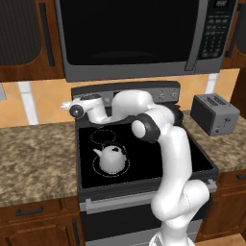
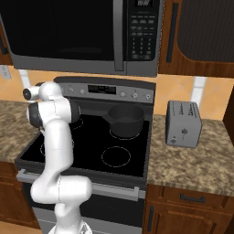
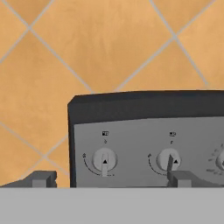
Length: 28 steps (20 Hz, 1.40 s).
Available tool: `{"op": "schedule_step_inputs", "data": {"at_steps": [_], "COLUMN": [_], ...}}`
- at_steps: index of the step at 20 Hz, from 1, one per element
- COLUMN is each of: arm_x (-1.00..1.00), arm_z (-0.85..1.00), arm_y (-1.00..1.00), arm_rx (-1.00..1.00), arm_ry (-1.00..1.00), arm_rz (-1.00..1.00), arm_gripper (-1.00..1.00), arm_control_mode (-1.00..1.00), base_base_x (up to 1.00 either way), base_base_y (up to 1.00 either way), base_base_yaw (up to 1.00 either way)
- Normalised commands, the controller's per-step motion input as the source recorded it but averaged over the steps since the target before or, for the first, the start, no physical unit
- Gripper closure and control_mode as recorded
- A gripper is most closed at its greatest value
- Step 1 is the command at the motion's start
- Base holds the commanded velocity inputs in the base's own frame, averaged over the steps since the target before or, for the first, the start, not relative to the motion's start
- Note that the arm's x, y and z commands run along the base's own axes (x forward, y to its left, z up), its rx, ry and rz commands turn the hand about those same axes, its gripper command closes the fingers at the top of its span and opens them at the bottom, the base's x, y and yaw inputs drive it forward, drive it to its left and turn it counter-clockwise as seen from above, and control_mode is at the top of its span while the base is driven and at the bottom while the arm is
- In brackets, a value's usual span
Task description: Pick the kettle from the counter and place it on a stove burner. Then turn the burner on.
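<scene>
On cooktop, front-left ring, kettle point(image 1: 113, 157) is seen already set on burner point(image 1: 111, 166), spout toward left edge; counter point(image 1: 33, 158) lies beside. Farther back, at panel's left end, gripper point(image 3: 107, 180) is held wide open w/ nothing gripped, tips straddling first knob point(image 3: 104, 159). That knob lies dead ahead btwn tips; second knob point(image 3: 169, 159) sits just behind one tip. Judged: fwd approach, then twist.

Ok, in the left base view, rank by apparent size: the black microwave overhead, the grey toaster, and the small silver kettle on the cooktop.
1. The black microwave, by far the largest.
2. The boxy grey toaster.
3. The squat silver kettle, a little smaller than the toaster; it sits nearer the camera, but the order looks sound.
</scene>
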Motion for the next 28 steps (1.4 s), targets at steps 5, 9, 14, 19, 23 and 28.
{"op": "schedule_step_inputs", "data": {"at_steps": [5,9,14,19,23,28], "arm_x": [0.06,0.00,0.03,0.14,0.04,0.17], "arm_z": [-0.19,-0.06,0.00,0.00,-0.02,-0.06], "arm_y": [0.00,0.00,0.00,0.00,0.00,0.00], "arm_rx": [0.00,0.00,0.00,0.00,0.00,0.00], "arm_ry": [0.00,0.00,0.00,0.02,0.00,0.00], "arm_rz": [0.00,0.00,0.03,0.07,0.02,0.00], "arm_gripper": [-1.00,-1.00,-1.00,-1.00,-1.00,-1.00], "arm_control_mode": [-1.00,-1.00,-1.00,-1.00,-1.00,-1.00], "base_base_x": [0.00,0.00,0.00,0.00,0.00,0.00], "base_base_y": [0.00,0.00,0.00,0.00,0.00,0.00], "base_base_yaw": [0.00,0.00,0.00,0.00,0.00,0.00]}}
